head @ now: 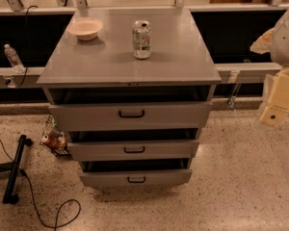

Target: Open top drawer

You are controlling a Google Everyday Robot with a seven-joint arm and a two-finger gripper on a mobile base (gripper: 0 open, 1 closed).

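Three grey metal drawers are stacked in one grey cabinet. The top drawer [173,115], the widest and tallest, sits directly beneath the flat grey countertop [183,64], with its one small black centre handle [131,113] facing the camera. The narrower middle drawer [96,150] and bottom drawer [101,179] lie below it, one handle apiece. A dark gap shows above each front panel, so all three appear drawn out a little, and the top one is judged only partly open. One shallow beige bowl [85,29] and one upright silver drinks can [141,39] rest on the countertop, apart from each other and back from its front edge, so neither should hinder a pull. One cream-coloured gripper [273,114] hangs at the right edge of view, level with the top drawer yet well apart from its handle, probably staged for an approach; it is spread wide open. One clear plastic bottle [12,57] stands on the left ledge.
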